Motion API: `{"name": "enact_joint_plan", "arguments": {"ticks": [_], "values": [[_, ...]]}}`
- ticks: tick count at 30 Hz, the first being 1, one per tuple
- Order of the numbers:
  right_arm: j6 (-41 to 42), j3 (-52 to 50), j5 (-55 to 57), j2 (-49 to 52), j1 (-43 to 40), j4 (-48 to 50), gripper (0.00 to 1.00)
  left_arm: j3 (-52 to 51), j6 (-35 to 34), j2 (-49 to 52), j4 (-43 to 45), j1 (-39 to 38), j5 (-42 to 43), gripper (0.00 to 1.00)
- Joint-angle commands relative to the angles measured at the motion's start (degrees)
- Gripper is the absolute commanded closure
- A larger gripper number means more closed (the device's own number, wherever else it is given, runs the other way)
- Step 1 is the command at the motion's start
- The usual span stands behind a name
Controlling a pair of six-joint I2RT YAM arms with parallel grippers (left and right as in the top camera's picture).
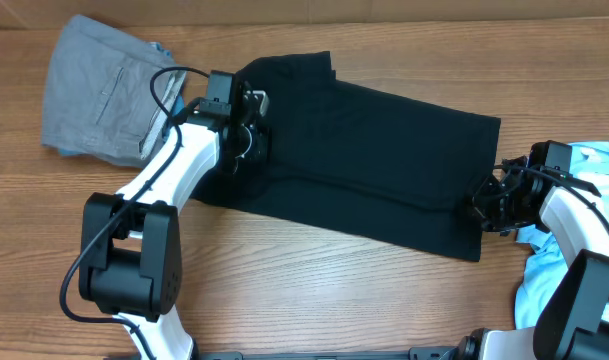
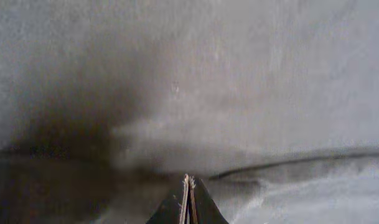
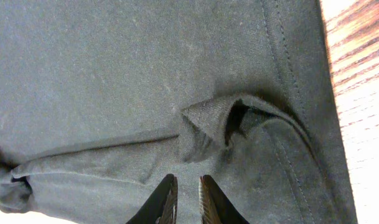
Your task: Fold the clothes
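Your black T-shirt (image 1: 384, 150) lies spread on the table (image 1: 314, 290), running from 10 to 4 o'clock. Your left gripper (image 1: 252, 140) sits at its 9 o'clock end, jaws pressed together, tips against the cloth. Your right gripper (image 1: 484, 205) is at the 3 o'clock hem, jaws narrowly parted; whether they pinch fabric cannot be told.

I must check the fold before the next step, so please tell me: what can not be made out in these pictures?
Light-blue T-shirt: overhead, cut off by the right edge and partly hidden under the right arm.
Grey garment: overhead, its near right corner is covered by the left arm.
Left gripper: left wrist view is blurred; whether its shut tips pinch the black T-shirt cannot be told.
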Motion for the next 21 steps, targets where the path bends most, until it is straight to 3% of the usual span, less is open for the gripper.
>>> {"name": "enact_joint_plan", "arguments": {"ticks": [1,4,7,10,17,21], "values": [[-0.22,1.09,-0.55,-1.07,0.02,0.02,0.84,6.86,-3.21,0.13,-6.05,1.31,4.81,0.96],[-0.24,1.09,-0.52,-1.07,0.02,-0.15,0.81,12.39,2.21,0.13,-18.43,1.42,4.0,0.85],[-0.2,1.2,-0.55,-1.07,0.02,-0.15,0.61,13.88,6.12,0.13,-27.93,1.14,1.07,0.7],[-0.2,1.92,-0.57,-1.07,0.02,-0.68,0.55,12.15,6.29,0.42,-32.17,0.87,-3.1,0.66],[-0.24,6.97,-0.57,-1.14,0.02,-6.08,0.5,0.74,3.67,0.46,-24.52,0.9,-1.86,0.72],[-0.48,10.16,-0.61,-1.6,0.02,-9.14,0.43,-3.58,3.13,0.46,-17.11,0.52,-1.44,0.6]]}}
